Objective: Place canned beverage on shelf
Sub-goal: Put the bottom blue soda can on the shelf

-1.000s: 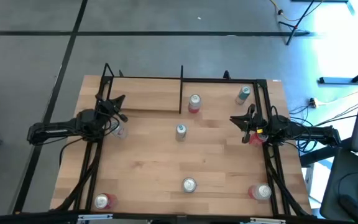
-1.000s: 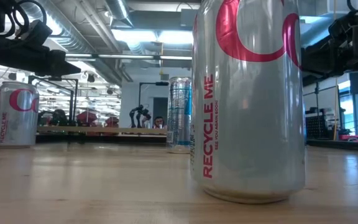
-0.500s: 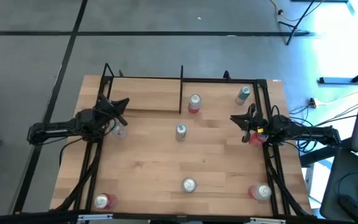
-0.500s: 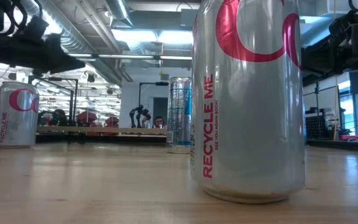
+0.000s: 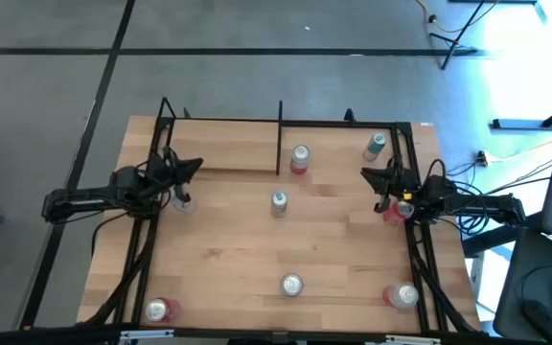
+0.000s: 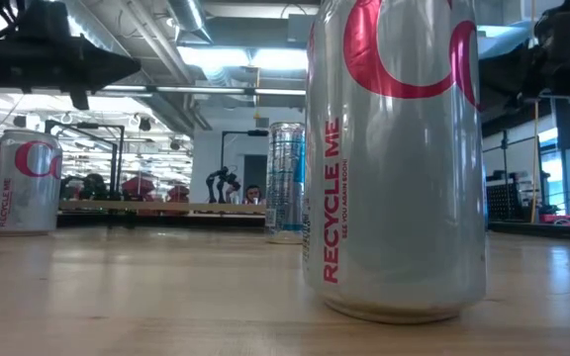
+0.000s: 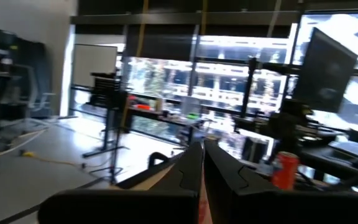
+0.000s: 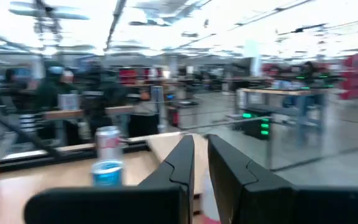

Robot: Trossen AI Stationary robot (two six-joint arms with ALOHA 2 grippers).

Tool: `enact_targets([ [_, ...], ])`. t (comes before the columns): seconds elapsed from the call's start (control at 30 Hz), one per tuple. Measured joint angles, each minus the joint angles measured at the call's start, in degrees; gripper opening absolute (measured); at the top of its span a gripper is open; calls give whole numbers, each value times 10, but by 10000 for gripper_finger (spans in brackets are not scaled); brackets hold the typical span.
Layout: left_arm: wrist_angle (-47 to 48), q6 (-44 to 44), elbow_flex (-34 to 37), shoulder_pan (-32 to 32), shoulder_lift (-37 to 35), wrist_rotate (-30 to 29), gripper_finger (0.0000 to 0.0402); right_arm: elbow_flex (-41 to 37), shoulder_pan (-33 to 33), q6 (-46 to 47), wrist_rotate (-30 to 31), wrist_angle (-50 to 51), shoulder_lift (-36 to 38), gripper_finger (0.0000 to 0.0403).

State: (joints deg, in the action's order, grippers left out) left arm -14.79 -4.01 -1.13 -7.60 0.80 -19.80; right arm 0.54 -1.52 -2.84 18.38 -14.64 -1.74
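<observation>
Wooden counter (image 5: 228,249) with scattered cans; shelf (image 5: 233,171) at back left. Left gripper (image 5: 188,167) beside shelf, jaws nearly together, empty. Right gripper (image 5: 372,176) over red can (image 5: 392,211) at right edge, jaws nearly together.

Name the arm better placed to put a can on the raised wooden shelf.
Probably the left. Its claw hangs right at the light-wood shelf, with a silver can beside it. The right claw is at the table's opposite side, away from the shelf.

Overhead, tabletop-level, two wrist views.
</observation>
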Motion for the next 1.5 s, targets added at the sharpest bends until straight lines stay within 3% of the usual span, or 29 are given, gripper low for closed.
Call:
enact_targets([
  [0.13,-9,-12,0,0,11,33,4,0,0,-15,5,-3,-7,39],
  [0.3,-87,-19,-3,0,59,83,4,0,0,-20,5,-22,-37,39],
  [0.67,-139,12,-137,2,273,149,4,0,0,-35,5,-161,-157,39],
  [0.83,-164,58,-169,2,341,113,8,5,0,-37,5,-215,-225,39],
  [1.0,-162,56,-192,2,397,121,55,49,0,-69,4,-215,-283,39],
  [1.33,-99,11,-261,2,495,155,209,139,0,-152,2,-183,-385,39],
  [1.5,-21,10,-330,9,552,165,241,162,0,-155,2,-168,-415,39],
])
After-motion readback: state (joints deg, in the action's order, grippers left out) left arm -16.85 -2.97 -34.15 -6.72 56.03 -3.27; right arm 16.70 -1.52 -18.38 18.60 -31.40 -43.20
